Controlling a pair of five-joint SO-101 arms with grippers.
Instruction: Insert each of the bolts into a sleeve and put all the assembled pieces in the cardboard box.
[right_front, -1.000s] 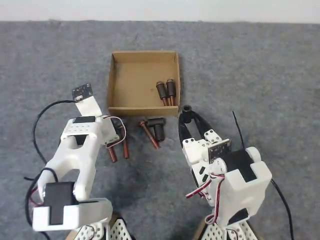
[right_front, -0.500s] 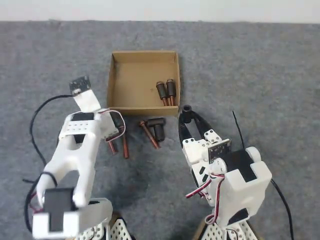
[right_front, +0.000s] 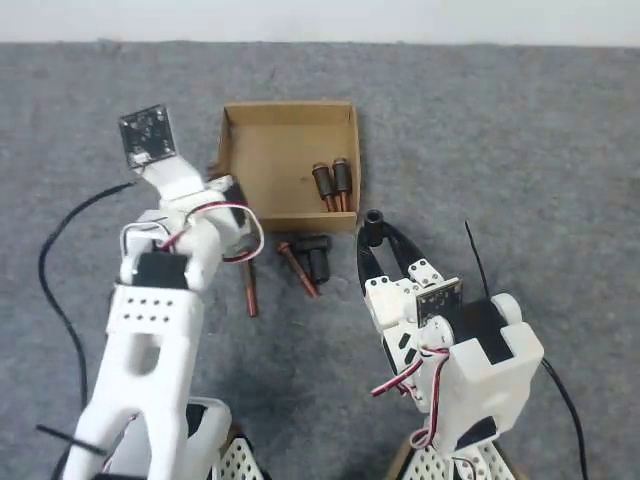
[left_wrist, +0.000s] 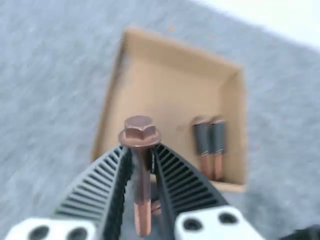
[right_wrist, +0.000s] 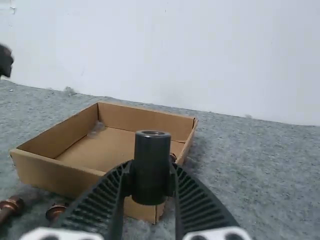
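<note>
My left gripper (left_wrist: 141, 150) is shut on a copper bolt (left_wrist: 139, 136), head up, held in the air by the left wall of the cardboard box (right_front: 232, 165). In the high view this gripper (right_front: 216, 183) hangs beside that wall. My right gripper (right_front: 373, 233) stands just off the box's front right corner, shut on a black sleeve (right_wrist: 151, 165) that points upright. Two assembled pieces (right_front: 333, 182) lie in the box's right side. On the carpet in front of the box lie a loose bolt (right_front: 250, 291), another bolt (right_front: 299, 268) and a black sleeve (right_front: 317, 256).
The box (right_wrist: 102, 150) sits on grey carpet, with a white wall behind it. Two bolt heads (right_wrist: 11, 205) show on the carpet near the box's front wall. Open carpet stretches to the right of the box and behind it.
My left gripper has lifted one of two bolts off the carpet and carried it up toward the box's left wall. The other bolt stayed put. The right arm has not moved.
</note>
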